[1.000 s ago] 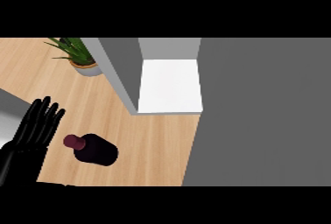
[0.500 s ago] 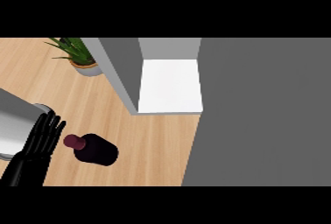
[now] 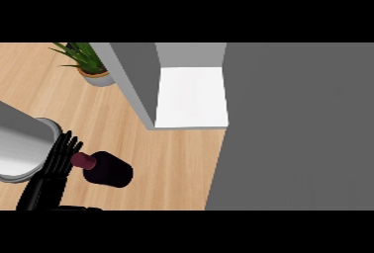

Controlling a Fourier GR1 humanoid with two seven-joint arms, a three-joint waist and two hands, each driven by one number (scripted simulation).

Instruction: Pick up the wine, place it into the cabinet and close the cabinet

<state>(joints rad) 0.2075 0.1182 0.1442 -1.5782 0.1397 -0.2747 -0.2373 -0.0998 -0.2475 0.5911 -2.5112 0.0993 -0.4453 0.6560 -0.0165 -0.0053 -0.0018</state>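
The largest surface in the head view is a flat, matte grey panel (image 3: 300, 128) filling the right side, plain and without texture. Next is the wooden counter (image 3: 175, 163), light tan with fine straight grain running across it. On the counter stands the cabinet (image 3: 135, 79), a box with smooth grey walls; its inside shows a bright white rectangular floor (image 3: 191, 99), open to view from above. At the left edge stands a grey object, cylindrical and smooth with a pale sheen, ending in a rounded rim. From the bottom edge extends the left hand (image 3: 55, 170), black, its fingers straight and held close together, pointing up the view; the fingertips lie right beside the neck of the wine bottle (image 3: 106, 168), and contact cannot be confirmed. The bottle stands upright on the counter, well apart from the cabinet, seen from above as a dark rounded body with a maroon cap. In the upper left corner sits a potted plant (image 3: 87, 62), narrow green leaves in a small round grey pot.
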